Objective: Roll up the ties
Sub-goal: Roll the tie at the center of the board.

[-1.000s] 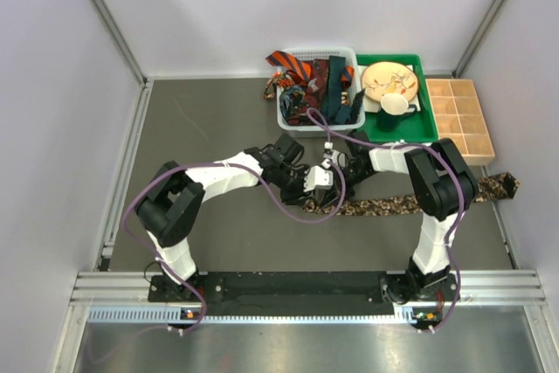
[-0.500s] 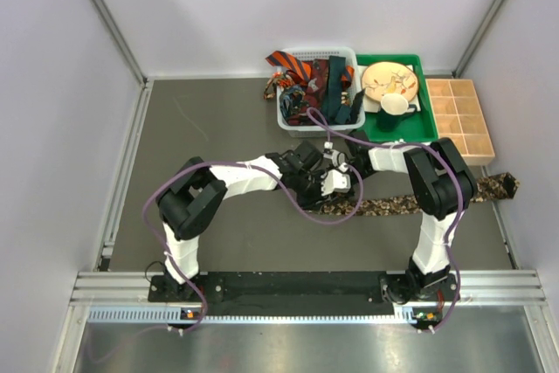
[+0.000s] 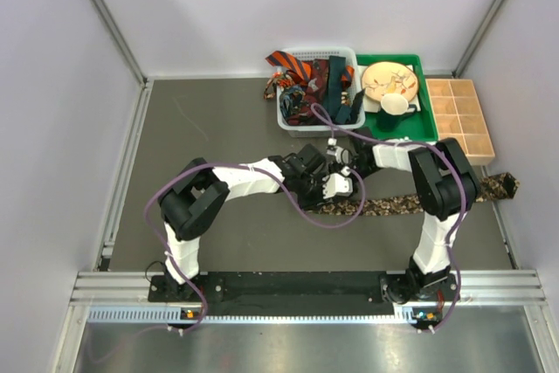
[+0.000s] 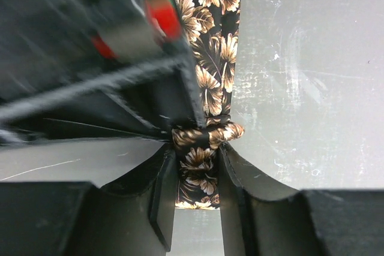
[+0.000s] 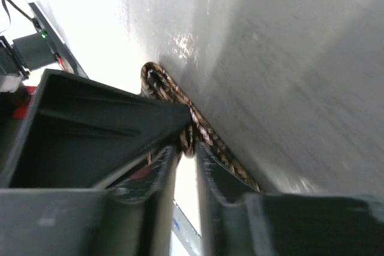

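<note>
- Both arms reached in to the middle of the desk (image 3: pixel 210 128); their grippers met just in front of the white basket (image 3: pixel 295 123).
- Brown-black floral tie (image 4: pixel 210 76) lay flat on the desk. It ran from the meeting point off to the right, passed under the right arm, and its far end lay near the right wall.
- Near end of that tie was curled into a small tight roll, seen in the left wrist view right at the fingertips.
- Left gripper (image 4: pixel 197 154): fingers closed onto the tie across its width, one against each edge, fabric filling the gap between them.
- Right gripper (image 5: pixel 187 145): fingers stood a narrow slit apart, with the rolled edge of the tie at their tips. Could not tell whether it was pinched or merely touched.
- Remaining ties (image 3: pixel 306 72), orange-black striped, dark red and dark teal, were heaped in the basket, one striped end hanging over its left rim.
- Right of the basket sat a green tray (image 3: pixel 410 133) with a plate (image 3: pixel 389 80) and a cup (image 3: pixel 397 105); beside that, a wooden compartment box (image 3: pixel 458 120).
</note>
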`<control>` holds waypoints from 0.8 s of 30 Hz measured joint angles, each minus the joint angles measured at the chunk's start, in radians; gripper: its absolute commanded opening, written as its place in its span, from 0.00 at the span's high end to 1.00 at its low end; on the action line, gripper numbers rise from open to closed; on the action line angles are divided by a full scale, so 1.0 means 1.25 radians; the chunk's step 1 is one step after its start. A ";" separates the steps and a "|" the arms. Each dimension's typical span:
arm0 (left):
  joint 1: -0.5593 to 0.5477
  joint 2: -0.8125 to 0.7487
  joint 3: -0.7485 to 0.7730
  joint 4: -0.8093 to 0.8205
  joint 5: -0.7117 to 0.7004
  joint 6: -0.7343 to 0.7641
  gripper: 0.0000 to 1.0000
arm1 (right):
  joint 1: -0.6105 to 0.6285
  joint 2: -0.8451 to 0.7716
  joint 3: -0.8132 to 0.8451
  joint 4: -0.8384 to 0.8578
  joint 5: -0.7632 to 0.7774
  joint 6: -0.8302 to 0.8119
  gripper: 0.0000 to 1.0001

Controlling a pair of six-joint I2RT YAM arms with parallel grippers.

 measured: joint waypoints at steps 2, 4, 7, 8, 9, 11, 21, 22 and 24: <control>-0.001 -0.001 -0.002 0.002 -0.002 0.003 0.66 | -0.018 -0.014 0.005 -0.025 -0.001 -0.014 0.66; -0.001 -0.001 -0.002 0.002 -0.003 0.005 0.66 | -0.037 -0.031 0.009 -0.048 -0.007 -0.028 0.62; -0.001 -0.001 -0.002 0.002 -0.003 0.007 0.66 | -0.059 -0.046 0.012 -0.067 -0.030 -0.036 0.61; -0.001 -0.001 -0.002 0.002 -0.003 0.007 0.66 | -0.063 -0.048 0.012 -0.066 -0.039 -0.033 0.60; -0.001 -0.001 -0.002 0.002 -0.003 0.007 0.66 | -0.063 -0.049 0.012 -0.064 -0.049 -0.030 0.61; -0.001 -0.001 -0.002 0.002 -0.003 0.007 0.66 | -0.063 -0.049 0.009 -0.052 -0.073 -0.022 0.62; -0.001 0.000 0.000 -0.001 -0.003 0.007 0.66 | -0.054 -0.027 -0.034 0.027 -0.134 0.012 0.64; -0.001 0.000 0.000 -0.001 -0.003 0.007 0.66 | -0.052 -0.026 -0.040 0.033 -0.135 0.013 0.64; -0.001 0.001 0.002 -0.003 -0.002 0.007 0.66 | -0.046 -0.024 -0.050 0.042 -0.136 0.013 0.67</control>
